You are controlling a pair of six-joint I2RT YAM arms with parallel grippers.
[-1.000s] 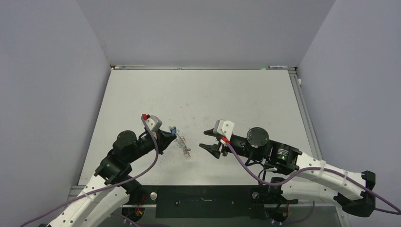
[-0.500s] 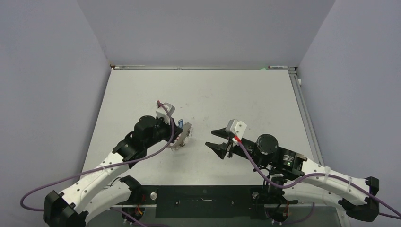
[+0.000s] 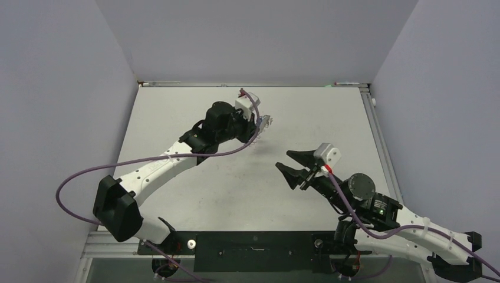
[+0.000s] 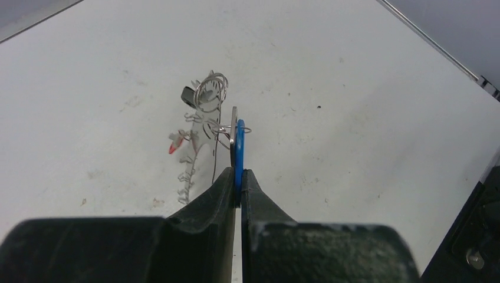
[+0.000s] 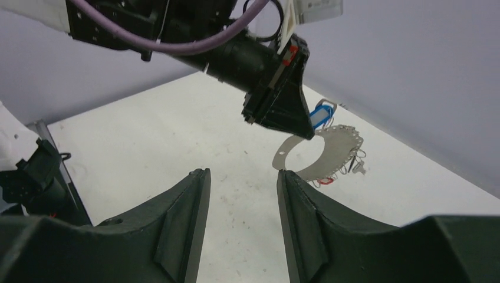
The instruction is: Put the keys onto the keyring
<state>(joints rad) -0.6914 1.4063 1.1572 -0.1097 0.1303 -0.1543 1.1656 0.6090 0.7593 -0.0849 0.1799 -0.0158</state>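
The desk (image 3: 177, 112) lies well below the work, and the left arm (image 3: 159, 166) is stretched far out over it. That is my first worry: at that reach any wobble passes straight to what it carries. Its left fingers (image 4: 221, 188) are pressed tight on the blue-tagged key (image 4: 239, 154) alone. The keyring (image 5: 328, 151) hangs from that key, apparently clear of the desk. So the whole plate depends on one thin pinch on smooth plastic. I'd judge that a swing or a knock could twist the tag out, and everything would drop.

The right fingers (image 5: 298, 218) are spread wide, holding nothing, and point at the plate from a little way off. If they close on it askew, they might push it rather than catch it, or nip a dangling key.

The red-tagged key (image 4: 174, 145) and the dark-headed key (image 4: 187, 94) dangle at the plate's edge, seemingly on their split rings (image 4: 211, 88). Those wires are tiny and could snag each other or spring open under a tug.
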